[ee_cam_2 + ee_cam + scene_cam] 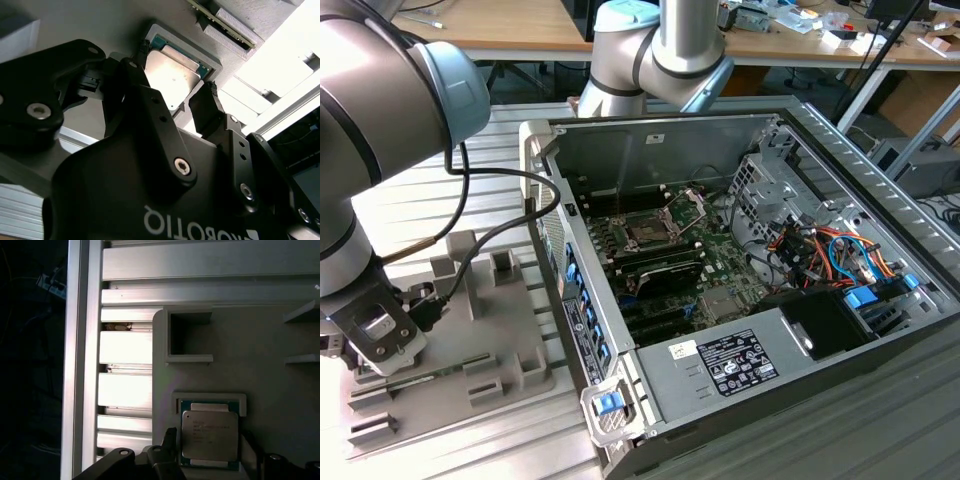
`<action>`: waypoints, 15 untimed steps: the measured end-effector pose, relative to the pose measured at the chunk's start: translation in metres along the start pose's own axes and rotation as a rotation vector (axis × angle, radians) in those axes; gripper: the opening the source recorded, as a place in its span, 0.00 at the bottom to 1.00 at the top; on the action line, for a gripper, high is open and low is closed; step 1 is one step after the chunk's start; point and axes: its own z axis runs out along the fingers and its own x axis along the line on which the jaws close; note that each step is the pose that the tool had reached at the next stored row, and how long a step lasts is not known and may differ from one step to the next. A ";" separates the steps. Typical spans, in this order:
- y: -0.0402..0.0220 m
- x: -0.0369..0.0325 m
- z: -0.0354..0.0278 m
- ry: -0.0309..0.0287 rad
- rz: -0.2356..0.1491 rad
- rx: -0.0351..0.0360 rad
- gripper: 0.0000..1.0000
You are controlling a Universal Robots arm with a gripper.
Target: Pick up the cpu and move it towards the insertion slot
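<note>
Cpu (pixel 209 435), in grey tray (pixel 250 340) pocket: my gripper (pixel 175 72) spread astride it (pick stage; wants an even pinch, I judge).

A ribbed aluminium counter (pixel 420 205) spans the scene, washed bright by strong light at the exterior view's left. Far beyond it stand pale wooden desks (pixel 510 28) strewn with small clutter, with dark floor (pixel 542 82) beneath them. A cardboard box (pixel 920 100) sits at the exterior view's far right.

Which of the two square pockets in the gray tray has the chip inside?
The pocket by the gripper holds the chip; the other pocket is empty.
</note>
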 end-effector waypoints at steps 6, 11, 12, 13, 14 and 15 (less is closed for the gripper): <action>0.0002 0.0001 -0.0078 0.0013 -0.006 0.0006 0.60; 0.0001 0.0002 -0.0075 0.0017 -0.021 -0.0045 0.60; 0.0001 0.0001 -0.0069 0.0014 -0.023 -0.0116 0.60; 0.0002 0.0001 -0.0064 0.0010 -0.023 -0.0173 0.60; 0.0003 0.0002 -0.0060 0.0008 -0.024 -0.0221 0.60; 0.0004 0.0002 -0.0056 0.0005 -0.025 -0.0266 0.60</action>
